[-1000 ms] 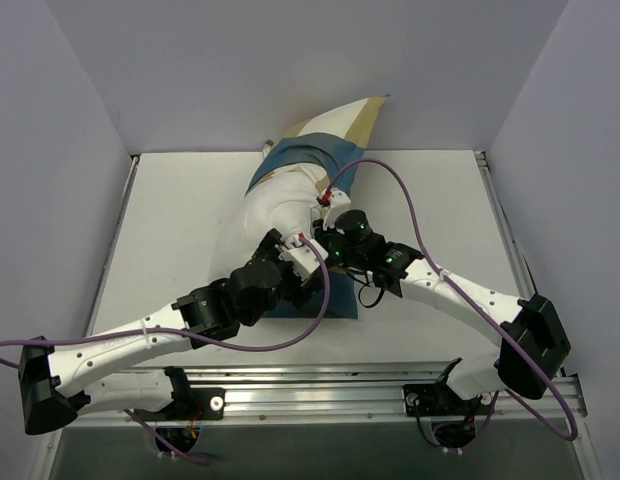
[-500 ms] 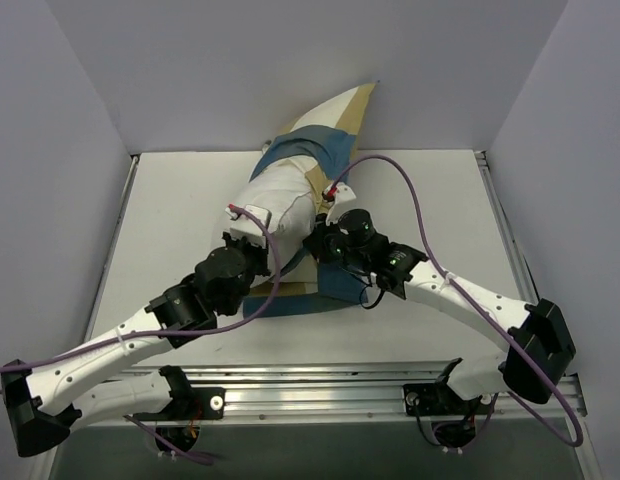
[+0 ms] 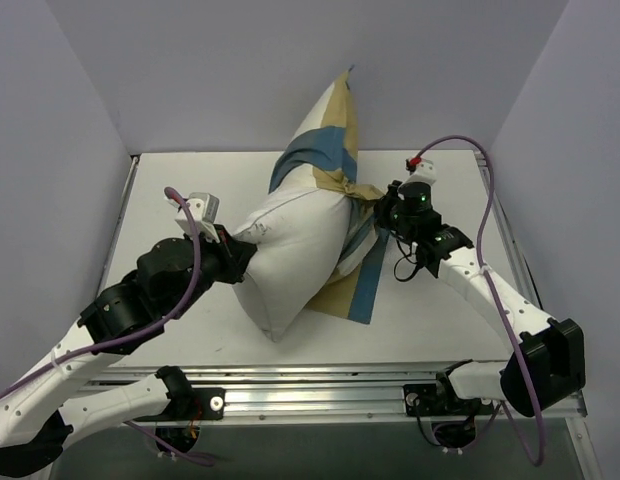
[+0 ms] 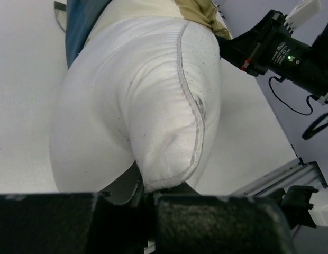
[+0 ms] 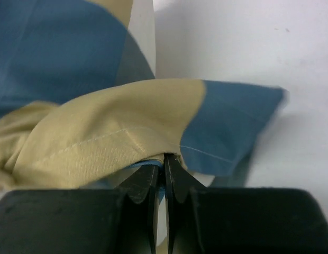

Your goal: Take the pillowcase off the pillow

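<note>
The white pillow [image 3: 290,250] lies across the table's middle, its near half bare. Its far end, still inside the checked pillowcase [image 3: 325,140], leans against the back wall. My left gripper [image 3: 238,258] is shut on the pillow's left corner; in the left wrist view that seamed corner [image 4: 169,174] disappears into the gripper [image 4: 148,193]. My right gripper [image 3: 382,212] is shut on a bunched tan and blue fold of the pillowcase at the pillow's right side. The right wrist view shows the gripper [image 5: 164,164] pinching the fabric [image 5: 100,121]. A loose flap of the pillowcase [image 3: 362,285] trails on the table.
Grey walls close in the white table [image 3: 170,190] on the left, back and right. An aluminium rail [image 3: 320,385] runs along the near edge by the arm bases. Purple cables [image 3: 460,145] loop over both arms. The right arm [image 4: 280,53] shows in the left wrist view.
My left gripper shut on the pillow's corner and pulled left. My right gripper drew the pillowcase to the right and back. More bare pillow now shows.
</note>
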`<action>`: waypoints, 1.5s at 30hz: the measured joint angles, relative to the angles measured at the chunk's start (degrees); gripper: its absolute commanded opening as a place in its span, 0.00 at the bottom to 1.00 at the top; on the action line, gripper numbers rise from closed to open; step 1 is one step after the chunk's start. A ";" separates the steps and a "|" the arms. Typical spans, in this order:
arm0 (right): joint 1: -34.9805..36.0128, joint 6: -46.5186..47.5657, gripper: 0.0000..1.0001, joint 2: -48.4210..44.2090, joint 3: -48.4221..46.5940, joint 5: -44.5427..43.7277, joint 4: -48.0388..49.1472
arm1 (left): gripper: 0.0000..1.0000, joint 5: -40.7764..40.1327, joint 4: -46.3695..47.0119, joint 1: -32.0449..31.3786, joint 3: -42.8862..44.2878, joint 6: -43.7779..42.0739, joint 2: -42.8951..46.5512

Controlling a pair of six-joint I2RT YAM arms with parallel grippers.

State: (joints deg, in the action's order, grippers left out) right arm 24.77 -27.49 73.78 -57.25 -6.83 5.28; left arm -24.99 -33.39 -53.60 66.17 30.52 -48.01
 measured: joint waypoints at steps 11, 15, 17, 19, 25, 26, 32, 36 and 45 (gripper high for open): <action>-11.47 -4.50 0.00 -0.04 0.02 2.03 -6.84 | 0.02 3.30 -18.80 0.02 12.68 1.57 -1.20; -17.16 -7.04 0.00 -0.07 0.04 7.48 -9.09 | 0.02 2.47 -21.84 -0.11 14.97 -0.90 -0.98; -19.30 -7.74 0.00 -0.07 0.07 10.69 -9.81 | 0.02 2.51 -21.92 -0.31 14.88 -2.54 -0.92; -20.17 -7.89 0.00 -0.07 0.22 13.20 -9.75 | 0.02 2.49 -21.42 -0.35 14.14 -4.44 -0.92; -21.05 -6.78 0.04 0.90 0.94 20.09 -5.25 | 0.02 0.98 -16.48 0.26 11.08 -12.35 -4.31; -20.22 -6.45 0.06 1.55 0.44 20.09 -4.90 | 0.02 0.94 -15.10 0.92 11.80 -14.25 -6.71; -13.33 -3.91 0.31 6.97 -6.43 18.91 -3.08 | 0.02 4.79 -6.47 9.16 22.38 -26.86 -23.61; -10.56 -2.99 0.46 6.12 -6.62 18.08 -1.97 | 0.02 8.11 -0.63 12.11 30.42 -36.83 -31.67; -9.68 0.20 0.76 -8.22 -3.15 14.91 -7.26 | 0.08 19.96 2.47 -2.95 14.73 -46.27 -20.94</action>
State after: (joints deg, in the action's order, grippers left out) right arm 15.09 -27.29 65.56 -60.40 8.08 -1.98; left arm -5.04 -30.92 -56.55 80.90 -15.75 -68.95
